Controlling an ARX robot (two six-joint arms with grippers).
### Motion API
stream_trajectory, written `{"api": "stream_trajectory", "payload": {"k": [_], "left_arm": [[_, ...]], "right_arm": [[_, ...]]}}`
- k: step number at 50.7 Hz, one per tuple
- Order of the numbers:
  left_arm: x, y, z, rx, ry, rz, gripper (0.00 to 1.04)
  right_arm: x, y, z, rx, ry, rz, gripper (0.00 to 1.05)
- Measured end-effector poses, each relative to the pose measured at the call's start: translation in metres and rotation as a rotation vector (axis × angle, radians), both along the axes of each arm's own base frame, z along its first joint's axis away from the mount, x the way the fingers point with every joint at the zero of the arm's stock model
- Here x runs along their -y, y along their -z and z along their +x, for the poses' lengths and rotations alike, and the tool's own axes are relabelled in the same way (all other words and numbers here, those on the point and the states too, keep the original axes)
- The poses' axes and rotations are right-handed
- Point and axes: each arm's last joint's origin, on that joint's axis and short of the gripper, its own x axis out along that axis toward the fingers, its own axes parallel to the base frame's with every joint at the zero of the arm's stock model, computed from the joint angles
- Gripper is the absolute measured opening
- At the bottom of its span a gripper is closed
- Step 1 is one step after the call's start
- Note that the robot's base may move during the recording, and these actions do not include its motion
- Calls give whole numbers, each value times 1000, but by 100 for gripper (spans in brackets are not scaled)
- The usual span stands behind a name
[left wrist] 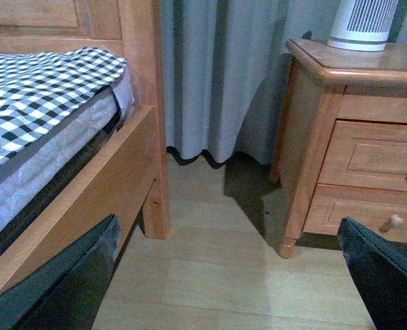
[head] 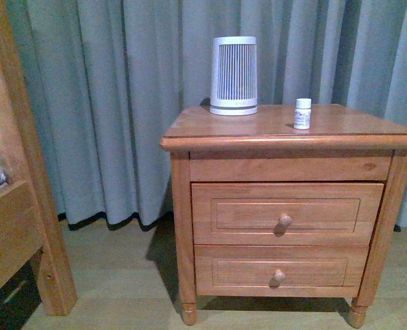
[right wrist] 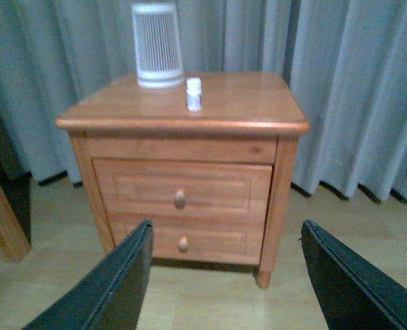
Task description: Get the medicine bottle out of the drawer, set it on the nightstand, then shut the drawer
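Note:
The medicine bottle point(head: 302, 113) stands upright on the nightstand point(head: 272, 130) top, right of middle; it also shows in the right wrist view point(right wrist: 194, 94). The upper drawer point(head: 286, 214) is shut flush, knob point(head: 284, 221) in view. No arm shows in the front view. My left gripper point(left wrist: 231, 289) is open and empty, low over the floor between bed and nightstand. My right gripper point(right wrist: 224, 289) is open and empty, well back from the nightstand point(right wrist: 190, 124), facing its drawers point(right wrist: 181, 189).
A large white ribbed cylinder point(head: 234, 75) stands at the back left of the nightstand top. A wooden bed frame point(head: 18, 206) with a checked mattress point(left wrist: 31, 89) is to the left. Grey curtains point(head: 121, 103) hang behind. Pale wood floor point(left wrist: 210, 275) lies below.

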Motion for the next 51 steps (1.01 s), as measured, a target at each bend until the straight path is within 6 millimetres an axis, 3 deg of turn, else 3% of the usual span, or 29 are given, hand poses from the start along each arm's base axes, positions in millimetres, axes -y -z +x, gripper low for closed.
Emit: {"api": "stream_trajectory", "payload": {"k": [6,18,51], "left_arm": [[0,0,0,0,0,0,98],[0,0,0,0,0,0,98],[0,0,0,0,0,0,98]], "right_arm": [[0,23,2,-29,2,-11,45],[0,43,0,-10,1,-21,2],[0,74,0,-10,1,-23,3]]}}
